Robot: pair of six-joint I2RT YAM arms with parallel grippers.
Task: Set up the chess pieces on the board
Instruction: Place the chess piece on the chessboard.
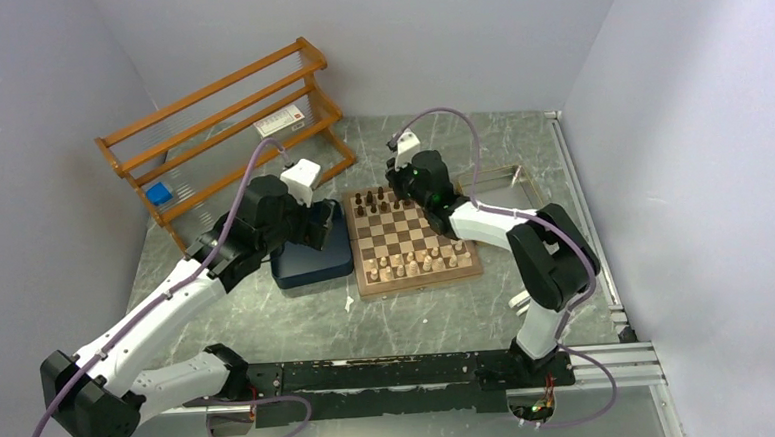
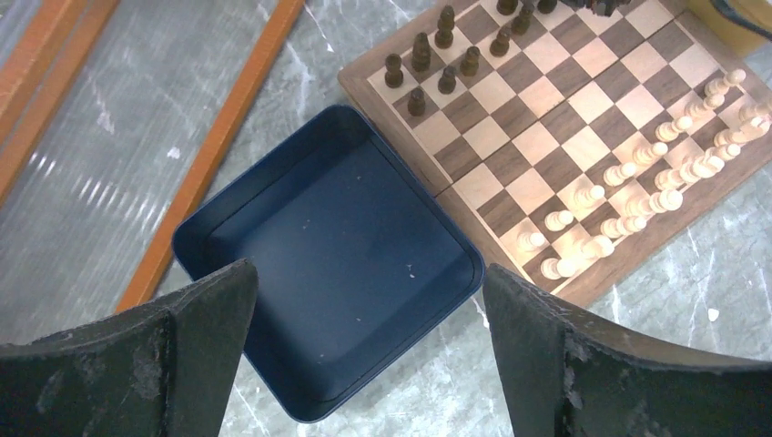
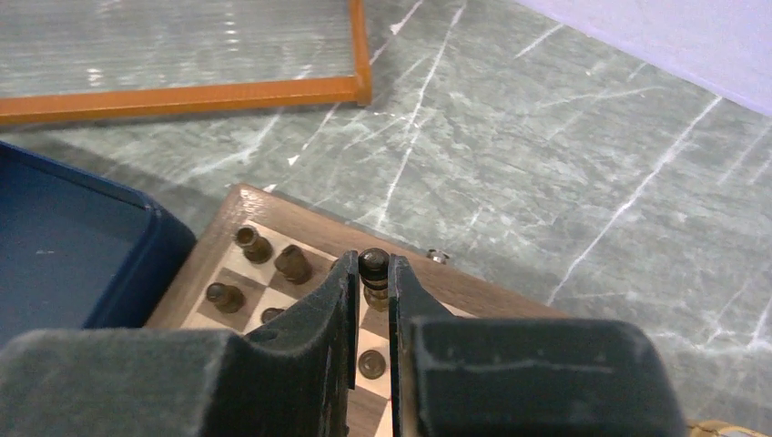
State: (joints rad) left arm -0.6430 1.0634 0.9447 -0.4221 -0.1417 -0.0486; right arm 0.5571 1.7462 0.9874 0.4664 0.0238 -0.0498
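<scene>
Dark chess piece [image 3: 373, 266] clamped in right claw [image 3: 371, 278], visible only from its wrist; left claw [image 2: 369, 275] apart

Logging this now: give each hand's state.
Left hand: open, empty, over the blue tray.
Right hand: shut on a dark chess piece.

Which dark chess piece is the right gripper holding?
The round-topped dark piece at the board's far edge; the right gripper pinches it, the others stand free.

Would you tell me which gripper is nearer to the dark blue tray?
Left. The left gripper hovers above the tray; the right gripper is farther, over the board, gripping a dark chess piece.
</scene>
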